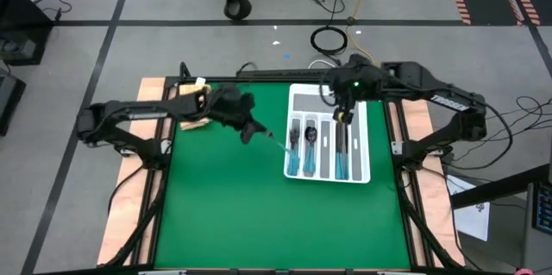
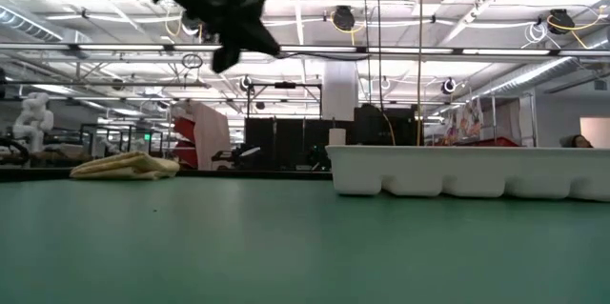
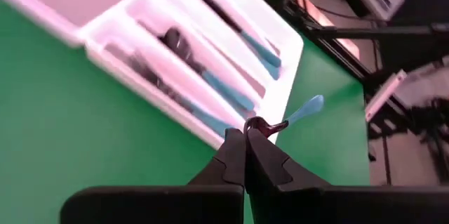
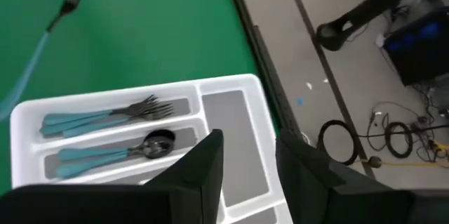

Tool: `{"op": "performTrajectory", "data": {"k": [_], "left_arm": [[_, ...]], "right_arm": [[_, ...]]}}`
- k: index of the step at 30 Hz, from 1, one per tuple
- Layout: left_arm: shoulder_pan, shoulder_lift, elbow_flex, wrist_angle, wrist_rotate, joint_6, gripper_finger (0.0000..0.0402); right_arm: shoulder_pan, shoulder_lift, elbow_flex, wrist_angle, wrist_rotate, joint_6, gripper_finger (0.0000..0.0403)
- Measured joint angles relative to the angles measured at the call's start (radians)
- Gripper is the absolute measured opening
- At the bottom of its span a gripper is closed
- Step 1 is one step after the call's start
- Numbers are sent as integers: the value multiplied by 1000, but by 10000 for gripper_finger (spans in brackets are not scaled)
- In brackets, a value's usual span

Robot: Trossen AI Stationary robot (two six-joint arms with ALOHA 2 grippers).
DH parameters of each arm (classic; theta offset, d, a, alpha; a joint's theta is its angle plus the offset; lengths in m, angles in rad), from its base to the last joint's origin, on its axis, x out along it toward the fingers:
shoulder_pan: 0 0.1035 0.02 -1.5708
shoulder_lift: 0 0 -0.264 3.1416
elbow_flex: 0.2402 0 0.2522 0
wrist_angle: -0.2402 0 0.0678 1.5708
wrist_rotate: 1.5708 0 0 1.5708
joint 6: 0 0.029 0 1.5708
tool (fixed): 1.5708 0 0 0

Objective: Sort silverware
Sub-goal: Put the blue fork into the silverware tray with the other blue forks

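My left gripper (image 1: 250, 130) hangs above the green table just left of the white tray (image 1: 360, 176), shut on one piece of silverware (image 1: 274, 142). The piece's light blue handle (image 3: 306, 107) sticks out past the fingertips toward the tray; what kind of piece it is I cannot tell. More silverware lies in the tray's slots: forks (image 4: 105, 116) in one, spoons (image 4: 116, 152) in the slot beside it. My right gripper (image 4: 249, 157) hovers over the tray's far end, open, with nothing between its fingers. My left gripper pinches the piece's dark metal end (image 3: 262, 127) between its two fingertips (image 3: 237, 148). The fingers slant down from the table's left side. The piece is lifted clear of the table, and its blue handle points on past the fingertips toward the tray.
A folded yellow cloth (image 1: 195, 108) lies at the table's far left, behind my left arm. The tray's wide far compartment (image 4: 231, 136) holds nothing. Open green table (image 1: 224, 215) stretches across the near half.
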Motion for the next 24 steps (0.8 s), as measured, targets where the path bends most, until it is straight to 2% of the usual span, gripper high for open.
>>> {"op": "performTrajectory", "data": {"k": [5,8,15,21,24], "left_arm": [[81,158,172,-31,162,213,0],[97,256,295,-104,212,378,0],[98,461,556,-331,233,719,0],[108,597,696,-465,222,830,0],[120,645,741,-528,137,891,0]], "right_arm": [[-41,-47,0,-1,-3,-1,118],[-55,-63,0,-1,-4,-14,118],[-75,-69,0,-17,-6,-30,118],[-79,-69,0,-19,-6,-42,118],[-79,-69,0,-20,-6,-42,118]]}}
